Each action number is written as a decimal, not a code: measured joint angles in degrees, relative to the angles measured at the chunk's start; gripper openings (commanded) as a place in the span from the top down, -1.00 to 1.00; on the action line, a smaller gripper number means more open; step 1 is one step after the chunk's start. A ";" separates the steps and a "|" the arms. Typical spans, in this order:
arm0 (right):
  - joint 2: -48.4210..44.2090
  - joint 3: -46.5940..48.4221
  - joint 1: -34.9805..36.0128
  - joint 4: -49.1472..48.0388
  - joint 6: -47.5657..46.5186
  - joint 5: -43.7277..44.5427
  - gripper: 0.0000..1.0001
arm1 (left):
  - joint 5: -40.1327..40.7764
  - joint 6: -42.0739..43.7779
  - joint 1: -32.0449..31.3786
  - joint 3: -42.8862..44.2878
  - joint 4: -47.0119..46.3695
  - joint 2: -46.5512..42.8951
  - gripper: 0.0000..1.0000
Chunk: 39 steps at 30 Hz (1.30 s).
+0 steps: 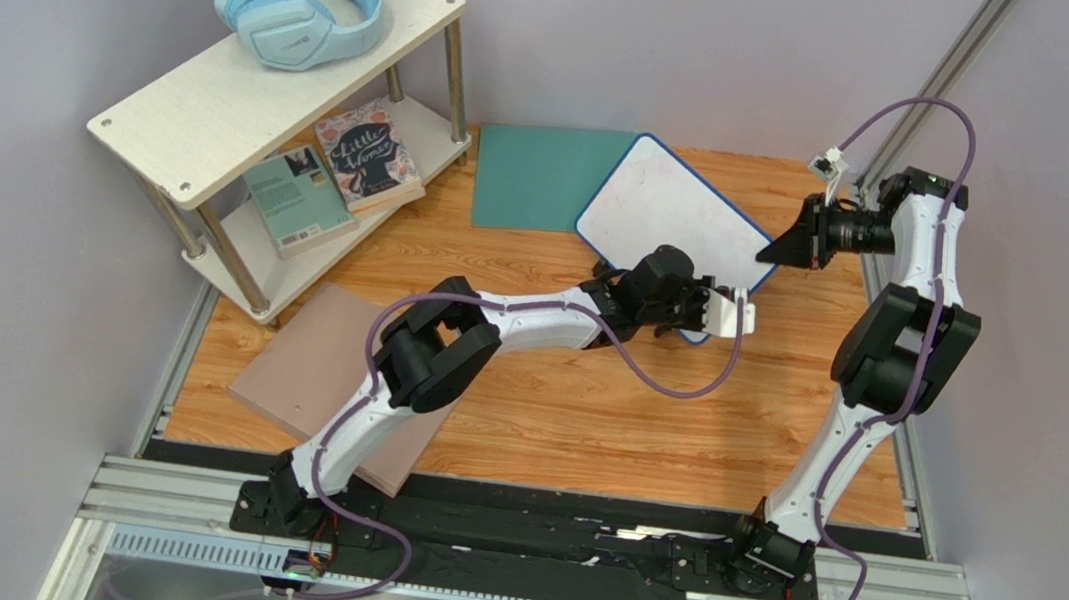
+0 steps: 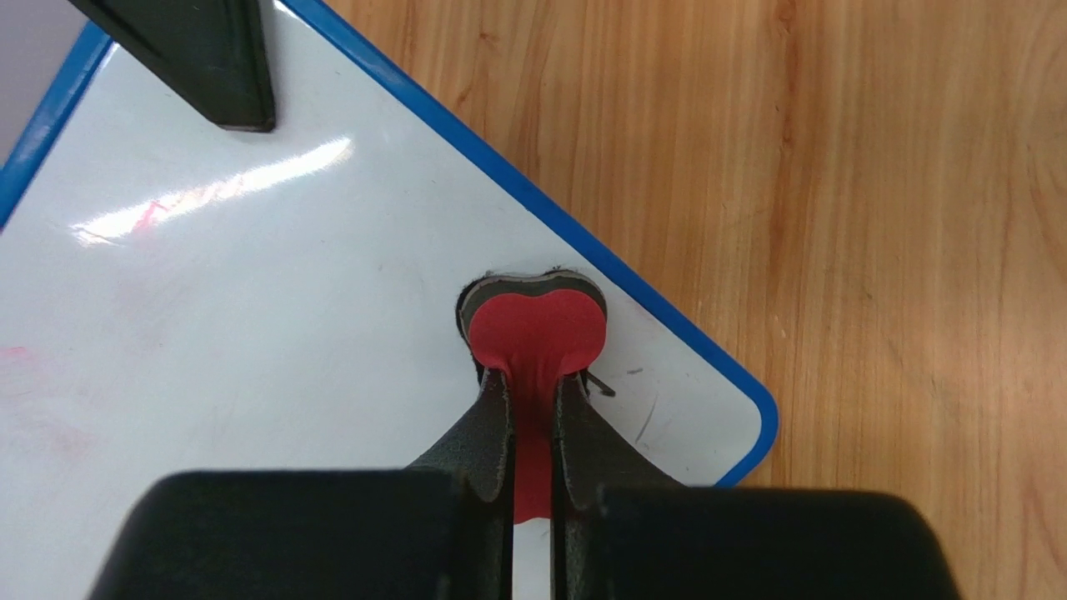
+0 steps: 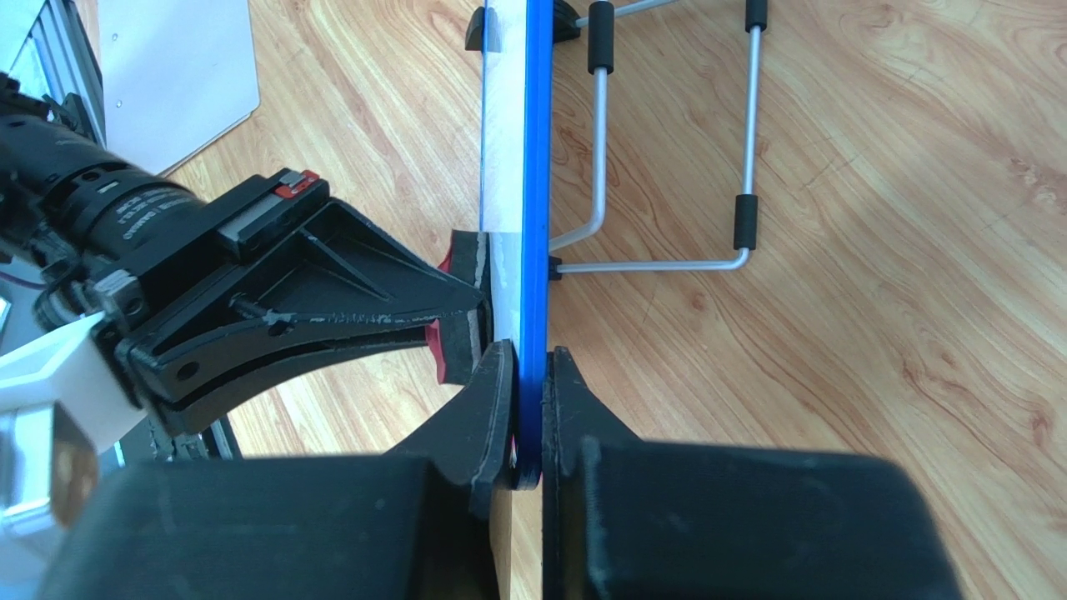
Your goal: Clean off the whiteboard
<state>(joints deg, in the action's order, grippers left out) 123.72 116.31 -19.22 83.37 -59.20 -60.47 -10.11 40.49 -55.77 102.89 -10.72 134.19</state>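
top view: the whiteboard (image 1: 679,211), white with a thin blue frame, stands tilted toward the far side of a wooden table (image 1: 603,414). the left gripper (image 1: 721,309) sits at the whiteboard's near right corner. the right gripper (image 1: 778,248) meets its right edge. a teal mat (image 1: 540,173) lies just left of the whiteboard, with one corner hidden behind it. well left of the whiteboard stands a 2-level shelf (image 1: 216,98), with blue headphones (image 1: 299,9) on top and 2 books (image 1: 298,198) below. a pinkish-tan board (image 1: 315,358) lies left of the whiteboard, nearer the arm bases.

left wrist view: the left gripper (image 2: 532,413) is clenched on a red eraser (image 2: 536,328) with a dark backing. the eraser's rounded head lies against the whiteboard's (image 2: 251,313) face, near its corner. faint pink smears show on the left part of the face. a few thin dark strokes (image 2: 639,419) sit just right of the eraser. a black finger of the right gripper covers the whiteboard's upper edge.

right wrist view: the whiteboard (image 3: 539,188) is seen edge-on. the right gripper (image 3: 530,388) pinches its blue frame between both fingers. on the white-face side, the left gripper (image 3: 426,313) holds the eraser (image 3: 463,306) against the whiteboard. on the back side, a wire stand (image 3: 601,188) with black feet props the whiteboard up.
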 measured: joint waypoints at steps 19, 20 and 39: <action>0.00 0.02 0.04 0.46 0.02 0.15 1.00 | -1.36 0.98 -1.84 5.55 3.67 1.62 1.00; 0.00 0.02 0.04 0.48 0.02 0.13 1.00 | -1.75 1.18 -2.05 5.55 4.26 1.64 1.00; 0.00 0.02 0.22 -0.22 -0.11 -0.20 1.00 | 2.56 0.09 -3.45 5.53 3.50 2.97 1.00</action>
<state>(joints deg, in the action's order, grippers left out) 123.72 116.33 -19.00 83.15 -59.31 -60.66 -7.55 40.58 -59.22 108.42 -7.22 137.16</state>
